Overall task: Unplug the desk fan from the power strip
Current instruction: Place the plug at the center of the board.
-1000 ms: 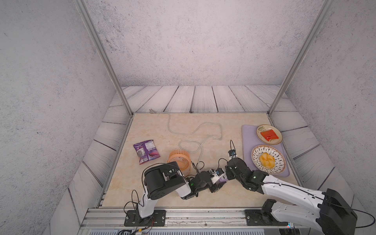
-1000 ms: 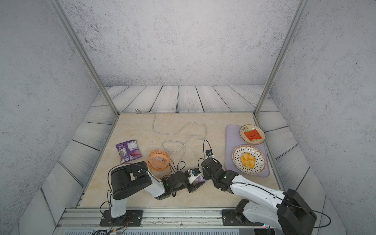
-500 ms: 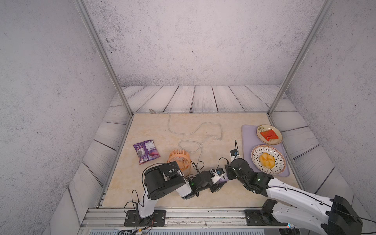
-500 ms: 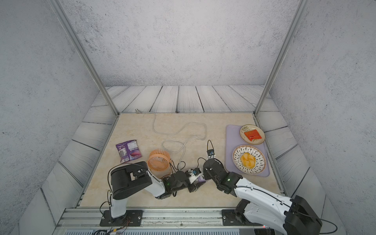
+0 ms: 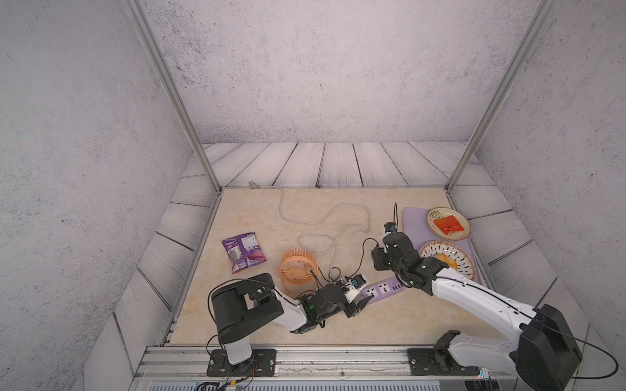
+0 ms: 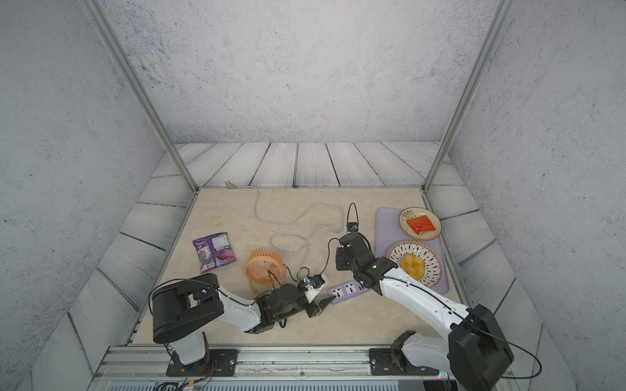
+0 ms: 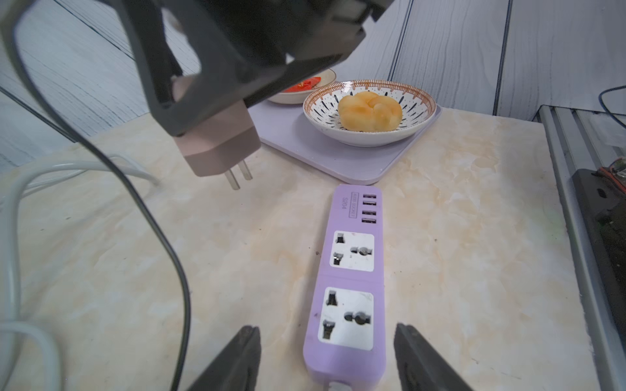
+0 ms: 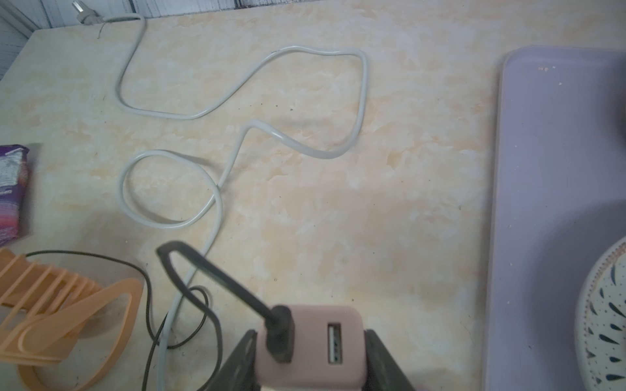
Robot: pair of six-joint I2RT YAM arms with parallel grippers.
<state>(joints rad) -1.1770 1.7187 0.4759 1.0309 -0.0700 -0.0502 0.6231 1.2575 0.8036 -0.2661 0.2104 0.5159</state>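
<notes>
Places the right gripper [image 8: 310, 359] higher than a second ago, lifted off the power strip [image 7: 349, 270]. Holds the pink adapter [image 7: 220, 142] up and apart from the strip, prongs clear in the air. Uncovers the two white sockets [image 5: 384, 288] in both top views, previously hidden beneath that gripper.

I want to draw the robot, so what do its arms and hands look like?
The left arm and right arm are smooth white tubes joined by chunky black blocks, each with a tiny green light. Thin black cables loop off them. The left hand and right hand are black, with dark pointed fingers.
</notes>
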